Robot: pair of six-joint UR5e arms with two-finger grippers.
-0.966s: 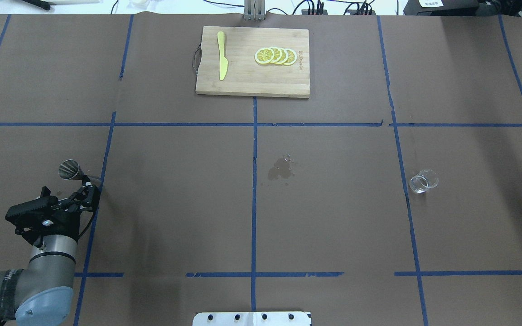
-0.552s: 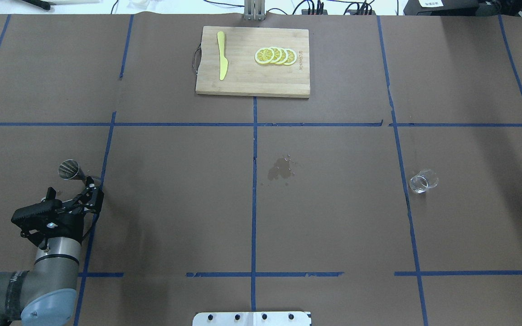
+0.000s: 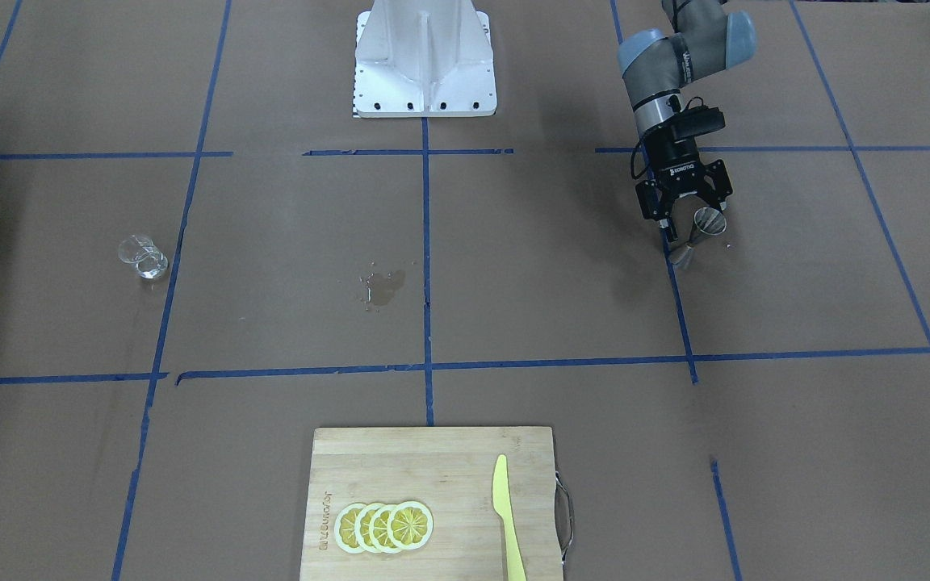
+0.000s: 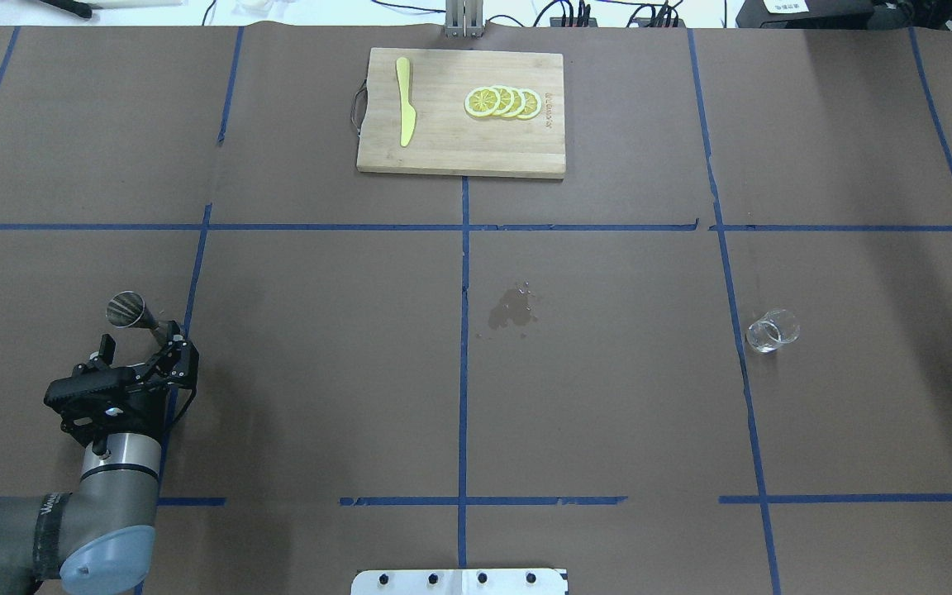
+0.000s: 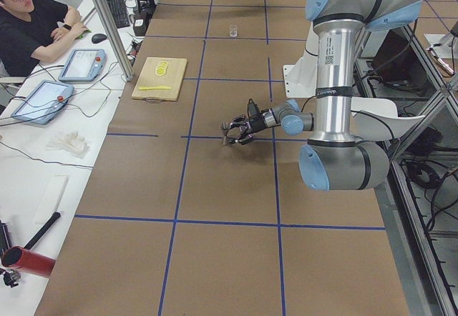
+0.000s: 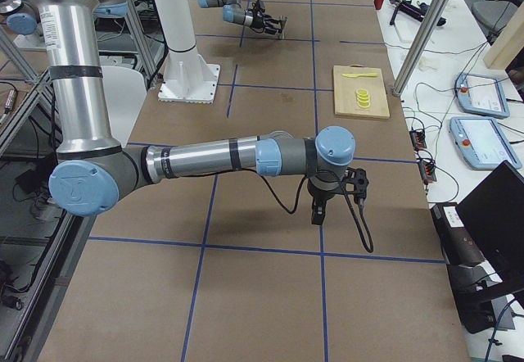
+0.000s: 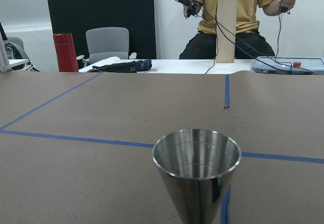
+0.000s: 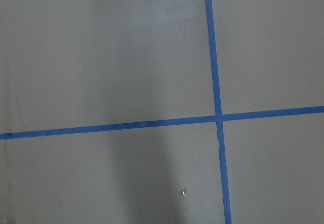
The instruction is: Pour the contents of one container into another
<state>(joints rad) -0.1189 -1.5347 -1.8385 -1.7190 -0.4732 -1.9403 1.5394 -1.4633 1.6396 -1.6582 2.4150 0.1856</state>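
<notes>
A steel jigger (image 4: 130, 311) stands on the brown paper at the left; the left wrist view shows its cup (image 7: 196, 165) close and dead ahead. My left gripper (image 4: 172, 347) is open, low over the table, its fingers at the jigger's lower half (image 3: 683, 253); I cannot tell if they touch it. A small clear glass (image 4: 772, 331) sits far off at the right, but at the left in the front view (image 3: 142, 257). The right gripper (image 6: 318, 211) shows only in the exterior right view, hanging over bare paper, open.
A wet spill (image 4: 513, 307) marks the paper near the middle. At the far side lies a wooden cutting board (image 4: 459, 157) with a yellow knife (image 4: 404, 99) and lemon slices (image 4: 502, 102). Operators sit beyond the table's far edge.
My left arm has moved down slightly, bringing the open gripper closer to the jigger's base. Jigger and glass have not moved.
</notes>
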